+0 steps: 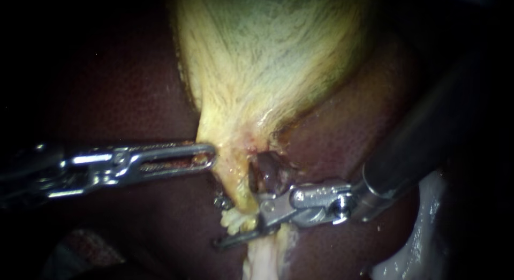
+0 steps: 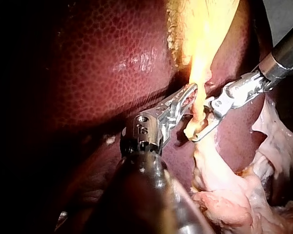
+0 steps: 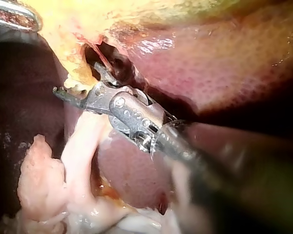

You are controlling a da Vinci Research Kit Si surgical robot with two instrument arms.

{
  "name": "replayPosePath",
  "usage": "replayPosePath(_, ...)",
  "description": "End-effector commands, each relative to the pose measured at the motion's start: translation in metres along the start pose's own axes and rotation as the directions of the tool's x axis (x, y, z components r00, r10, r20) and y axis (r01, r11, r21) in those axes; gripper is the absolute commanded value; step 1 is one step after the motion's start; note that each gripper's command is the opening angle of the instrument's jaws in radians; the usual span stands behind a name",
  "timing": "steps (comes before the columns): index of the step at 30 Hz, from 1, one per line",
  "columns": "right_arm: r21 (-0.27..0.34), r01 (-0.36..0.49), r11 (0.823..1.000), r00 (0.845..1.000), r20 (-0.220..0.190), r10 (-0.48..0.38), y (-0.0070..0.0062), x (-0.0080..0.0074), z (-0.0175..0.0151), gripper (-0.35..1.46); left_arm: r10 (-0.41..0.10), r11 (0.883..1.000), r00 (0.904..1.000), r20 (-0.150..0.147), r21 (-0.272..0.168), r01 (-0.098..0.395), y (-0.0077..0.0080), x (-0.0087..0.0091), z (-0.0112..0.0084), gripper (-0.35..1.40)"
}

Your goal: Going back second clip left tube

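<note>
The yellow-white gallbladder (image 1: pixel 267 55) narrows to a neck in the middle of the endoscope view. My left instrument (image 1: pixel 210 156) comes in level from the left, its jaws shut on the neck's left edge. Below it, a pale yellow tube (image 1: pixel 241 197) runs down from the neck. My right instrument (image 1: pixel 218 222) reaches in from the right, jaws open, one on each side of this tube. A small metal tip (image 1: pixel 219 202) shows left of the tube; I cannot tell whether it is a jaw end or a clip. The left wrist view shows the right instrument (image 2: pixel 199 122) straddling the tube.
Dark red liver (image 1: pixel 134 87) lies all around. A dark hollow (image 1: pixel 266 173) opens just right of the tube, above the right instrument's wrist. A pale strand of tissue (image 1: pixel 262 258) hangs below the jaws, and whitish tissue (image 1: pixel 417 242) lies at the lower right.
</note>
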Motion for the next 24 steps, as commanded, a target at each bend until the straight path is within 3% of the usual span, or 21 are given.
replayPosePath(1, -0.001, 0.001, 1.000, 1.000, -0.001, -0.001, 0.0000, 0.0001, -0.0004, 0.59, 0.000, 1.000, 1.0000, -0.001, 0.001, 0.000, 0.0000, 0.0000, -0.0001, -0.35)
replayPosePath(11, -0.020, 0.006, 1.000, 1.000, -0.008, -0.006, -0.0015, 0.0008, -0.0051, 0.60, 0.000, 1.000, 1.0000, -0.001, 0.002, 0.000, 0.0001, 0.0000, -0.0002, -0.35)
replayPosePath(17, -0.044, 0.102, 0.994, 0.995, -0.007, -0.102, -0.0020, 0.0014, -0.0091, 0.60, 0.001, 1.000, 1.0000, -0.001, 0.002, -0.001, 0.0002, 0.0000, -0.0002, -0.35)
replayPosePath(24, -0.091, 0.247, 0.965, 0.969, 0.009, -0.247, -0.0016, 0.0034, -0.0148, 0.60, 0.001, 1.000, 1.0000, -0.001, 0.002, -0.001, 0.0003, 0.0000, -0.0001, -0.35)
